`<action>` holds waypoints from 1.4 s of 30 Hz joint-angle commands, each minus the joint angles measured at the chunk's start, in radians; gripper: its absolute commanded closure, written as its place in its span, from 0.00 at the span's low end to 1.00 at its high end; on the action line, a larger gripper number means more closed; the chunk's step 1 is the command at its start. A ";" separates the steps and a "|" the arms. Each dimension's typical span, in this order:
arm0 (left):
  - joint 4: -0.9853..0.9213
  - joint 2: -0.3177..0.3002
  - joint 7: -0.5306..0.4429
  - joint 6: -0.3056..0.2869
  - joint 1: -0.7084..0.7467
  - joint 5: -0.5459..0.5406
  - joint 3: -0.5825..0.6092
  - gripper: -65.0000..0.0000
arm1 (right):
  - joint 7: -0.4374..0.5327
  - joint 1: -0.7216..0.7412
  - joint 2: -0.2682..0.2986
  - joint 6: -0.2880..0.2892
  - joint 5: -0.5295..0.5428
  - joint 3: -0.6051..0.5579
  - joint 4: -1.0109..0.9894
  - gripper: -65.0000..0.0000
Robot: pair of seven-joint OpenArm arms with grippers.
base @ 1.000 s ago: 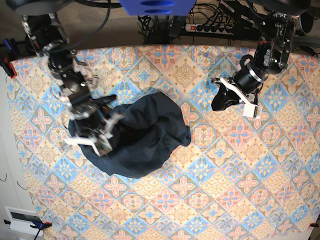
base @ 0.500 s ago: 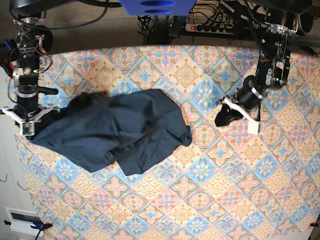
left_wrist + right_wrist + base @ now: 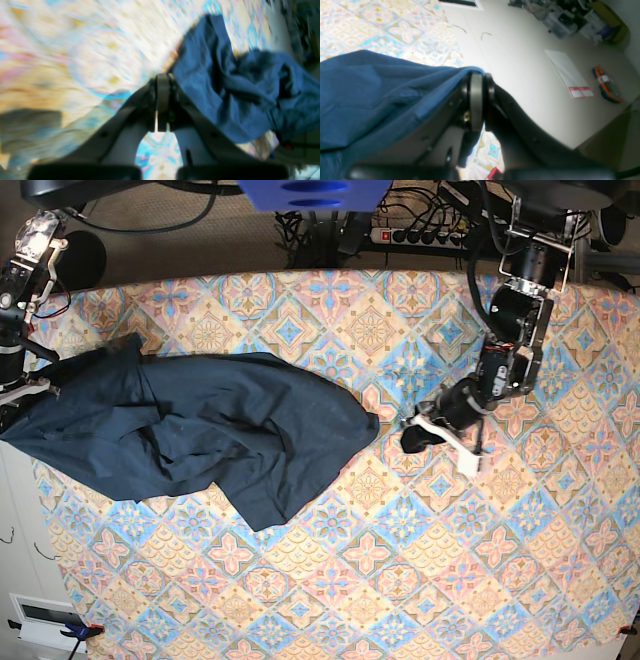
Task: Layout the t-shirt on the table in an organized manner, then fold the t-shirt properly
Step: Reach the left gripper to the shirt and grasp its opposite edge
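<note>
The right hand (image 3: 476, 100) is clamped on an edge of the t-shirt (image 3: 200, 435); in the right wrist view the navy cloth runs up over the closed jaws and drapes away to the left. In the base view this hand sits at the far-left edge of the tabletop (image 3: 450, 580), partly cut by the frame, with the cloth stretched out from it toward the centre. Judgement: the grip is at the tabletop's margin so that the bundle can be drawn out lengthwise before any folding. The t-shirt lies on the left half of the tabletop, spread wider but not flat: heavy creases run through its middle, one lobe reaches right toward the centre and another flap points to the near side. Neck and sleeves cannot be told apart here. The left hand (image 3: 412, 438) is shut and holds nothing; in the left wrist view its jaws meet with only patterned cloth behind them, and the t-shirt's right lobe sits just beside the tips, apart from them. That view is motion-blurred. Judgement: the left hand is placed low, near the free end, to take a second hold opposite the right hand. Layout is still underway; folding not begun.
</note>
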 commanded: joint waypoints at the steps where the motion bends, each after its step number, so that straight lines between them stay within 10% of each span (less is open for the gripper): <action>1: -0.004 0.010 -0.012 -0.013 -0.044 -0.011 0.018 0.91 | 0.033 0.009 0.014 0.006 0.000 0.016 0.014 0.99; 11: -0.156 0.106 0.067 -0.013 -0.165 -0.001 0.182 0.29 | 0.033 0.007 0.010 0.007 0.000 0.016 0.012 0.99; 16: -0.239 0.131 0.069 -0.017 -0.232 -0.001 0.348 0.51 | 0.033 0.007 0.010 0.007 0.000 0.014 0.012 0.99; 19: -0.237 0.116 0.081 -0.017 -0.268 -0.012 0.360 1.00 | 0.033 0.007 0.010 0.007 0.000 0.014 0.012 0.99; 25: -0.119 0.008 0.081 -0.016 -0.251 -0.037 0.127 1.00 | 0.033 0.009 0.010 0.009 0.000 0.013 0.011 0.99; 34: 0.016 -0.300 0.081 -0.017 -0.088 -0.362 -0.068 1.00 | 0.010 0.067 0.010 0.010 0.004 -0.058 0.012 0.99; 42: 0.251 -0.339 0.083 -0.017 0.300 -0.342 -0.112 1.00 | 0.011 0.065 0.010 0.010 0.004 -0.187 0.014 0.99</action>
